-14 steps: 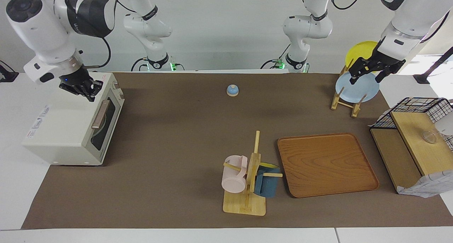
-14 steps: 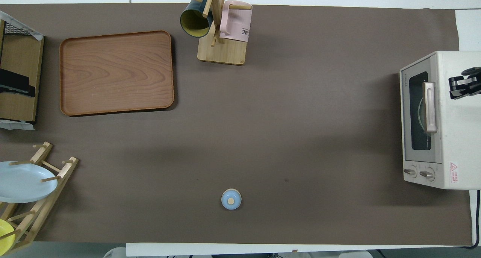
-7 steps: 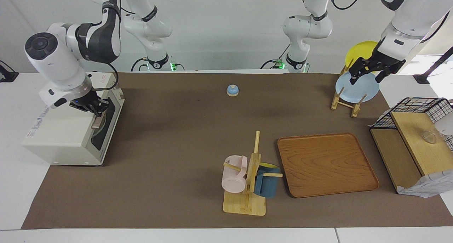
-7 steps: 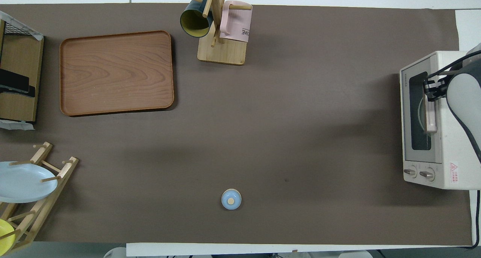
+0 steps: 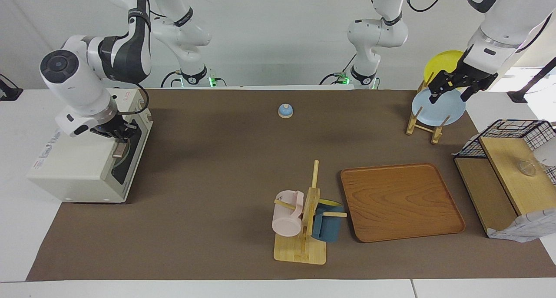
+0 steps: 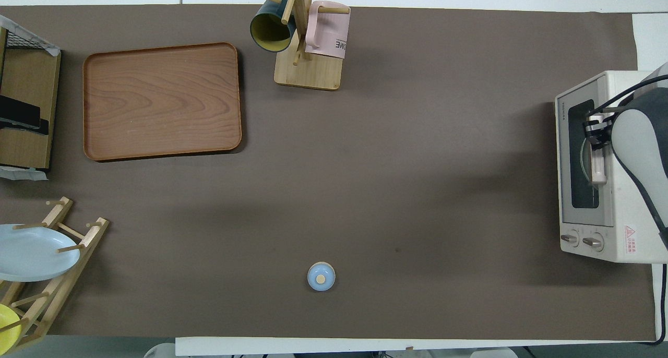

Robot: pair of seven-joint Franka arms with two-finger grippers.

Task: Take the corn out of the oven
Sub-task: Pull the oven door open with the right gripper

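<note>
Now right gripper meets oven handle (door shut).

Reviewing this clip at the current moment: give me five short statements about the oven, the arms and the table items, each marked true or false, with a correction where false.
1. The oven door is shut. True.
2. The right end effector is at the oven's handle. True.
3. The corn lies on the wooden tray. False: the tray is bare, and no corn shows in either view.
4. The left end effector is over the mug tree. False: it is over the plate rack, by the light blue plate.
5. Both mugs hanging on the mug tree are pink. False: one is a pink mug, the other a blue mug.
</note>
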